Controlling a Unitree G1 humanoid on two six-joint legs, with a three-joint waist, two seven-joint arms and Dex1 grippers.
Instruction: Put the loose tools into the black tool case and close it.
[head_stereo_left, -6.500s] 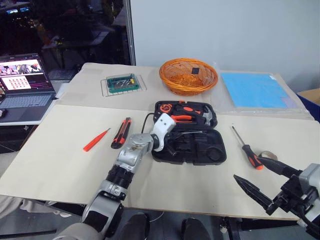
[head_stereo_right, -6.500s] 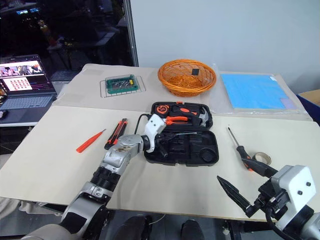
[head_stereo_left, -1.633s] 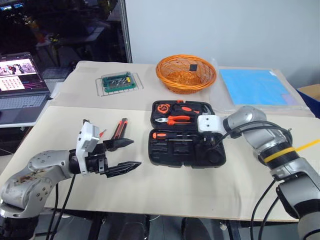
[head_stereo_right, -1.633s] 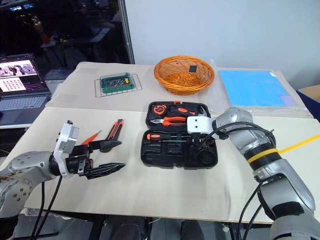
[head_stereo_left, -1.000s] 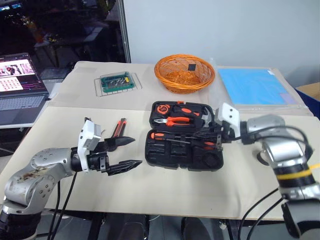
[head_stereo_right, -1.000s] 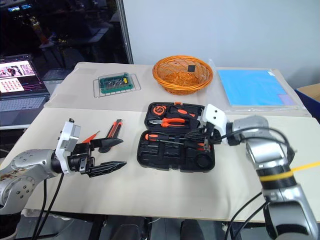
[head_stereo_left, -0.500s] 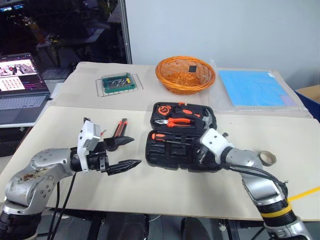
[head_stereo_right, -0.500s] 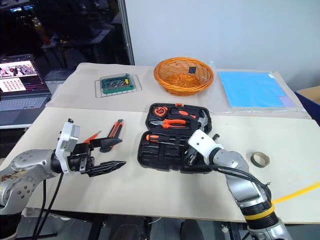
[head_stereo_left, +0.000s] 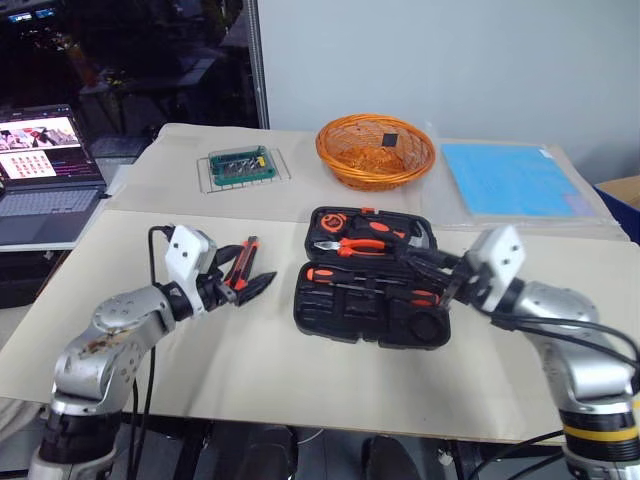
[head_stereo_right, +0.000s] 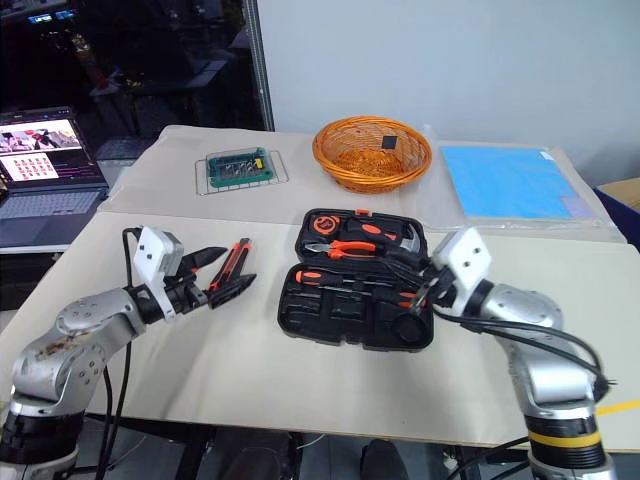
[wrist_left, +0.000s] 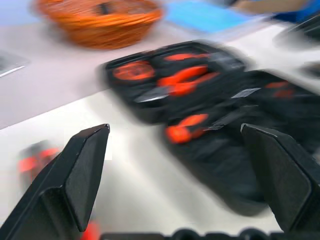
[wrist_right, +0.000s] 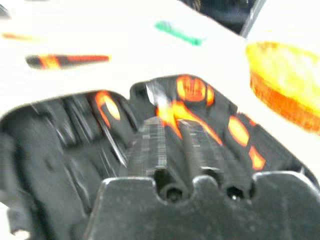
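Note:
The black tool case (head_stereo_left: 372, 322) lies open mid-table, with orange pliers (head_stereo_left: 356, 246) and a hammer in its far half. Two black-and-orange screwdrivers (head_stereo_left: 335, 275) (head_stereo_left: 415, 296) rest in the near half. My right gripper (head_stereo_left: 432, 272) hovers over the case's right end, its fingers (wrist_right: 147, 142) a little apart with nothing between them. Left of the case lies the orange-black utility knife (head_stereo_right: 241, 251). My left gripper (head_stereo_left: 256, 264) is wide open there, one finger on each side of the knife as seen from the head. It does not touch the knife.
An orange wicker basket (head_stereo_left: 376, 150) stands behind the case. A green tray on a wire rack (head_stereo_left: 241, 166) sits at the back left and a blue sheet (head_stereo_left: 510, 178) at the back right. A laptop (head_stereo_left: 45, 165) sits off the table's left side.
My left gripper has swung forward and now straddles the knife. My right gripper has pulled back and up from the case's front right and its fingers have parted. The second screwdriver stays in the case.

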